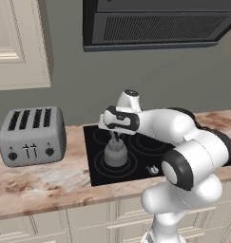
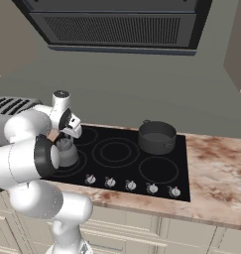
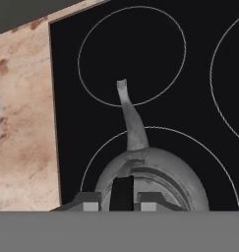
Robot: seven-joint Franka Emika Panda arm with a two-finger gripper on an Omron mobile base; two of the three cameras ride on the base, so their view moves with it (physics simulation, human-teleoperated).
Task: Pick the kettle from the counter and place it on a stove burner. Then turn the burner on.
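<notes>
Cooktop (image 1: pixel 140 163), kettle (image 1: pixel 116 154) upright, spout rearward

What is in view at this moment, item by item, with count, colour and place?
Kettle: one, grey, on the front-left burner of the cooktop, under the gripper.
Pot: one, dark grey, on the back-right of the cooktop.
Cooktop: one, black glass with ringed circles, set in the counter.
Knobs: five, grey, in a row along the cooktop's front edge.
Toaster: one, grey, four slots, on the counter left of the cooktop.
Counter: one, beige-pink marbled, cream cabinet fronts below.
Hood: one, dark, above the cooktop.
Wall cabinets: two, cream, upper left and upper right.
Arm: one, white with dark joints.
Gripper: one, at the kettle's handle; its grip is hard to judge.
</notes>
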